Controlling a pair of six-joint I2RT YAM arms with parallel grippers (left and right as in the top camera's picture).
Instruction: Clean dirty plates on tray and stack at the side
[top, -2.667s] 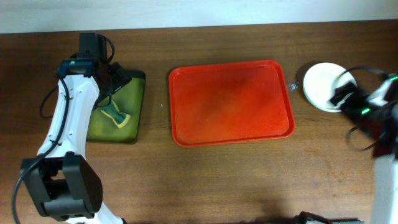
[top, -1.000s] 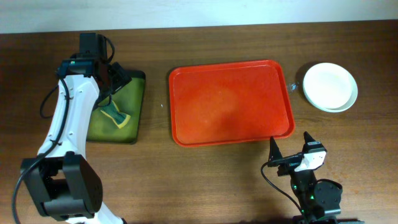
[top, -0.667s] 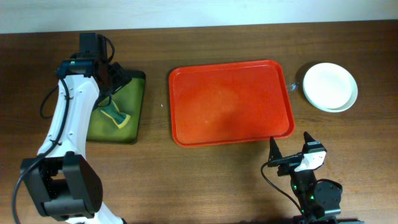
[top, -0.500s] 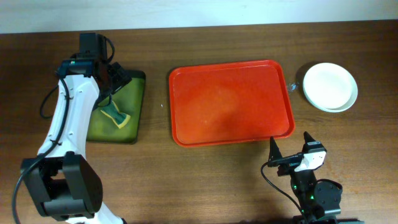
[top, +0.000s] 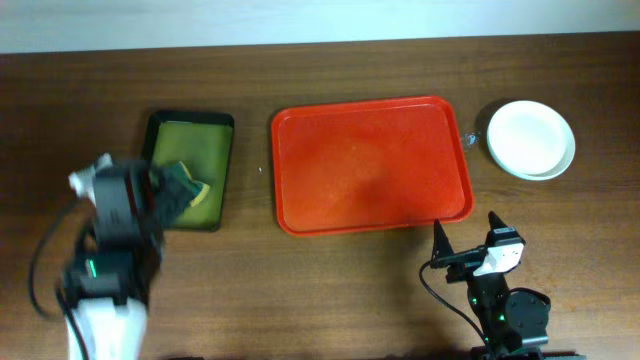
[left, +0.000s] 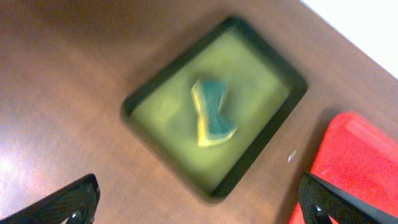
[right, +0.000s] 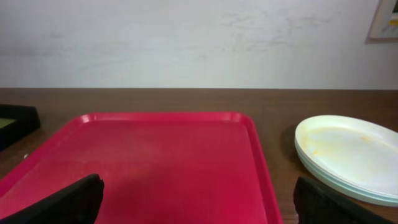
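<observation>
The red tray (top: 370, 165) lies at the table's middle with no plate on it; it also shows in the right wrist view (right: 168, 155). The plates (top: 531, 139) sit stacked on the table right of the tray. In the right wrist view the stack (right: 348, 155) has a cream-white plate with faint yellowish smears on top and pale blue-green rims below. My right gripper (right: 199, 208) is open and empty, at the table's front, facing the tray. My left gripper (left: 199, 208) is open and empty, above the table in front of a dark tray. The left arm (top: 112, 225) is blurred.
A dark tray with an olive-green inside (top: 187, 170) stands left of the red tray. A yellow and green sponge (left: 211, 112) lies in it. A small object (top: 468, 139) lies between the red tray and the plates.
My left arm has pulled back from over the dark tray toward the front left and is blurred with motion. My right arm left the plates earlier and now stays still at the front.
</observation>
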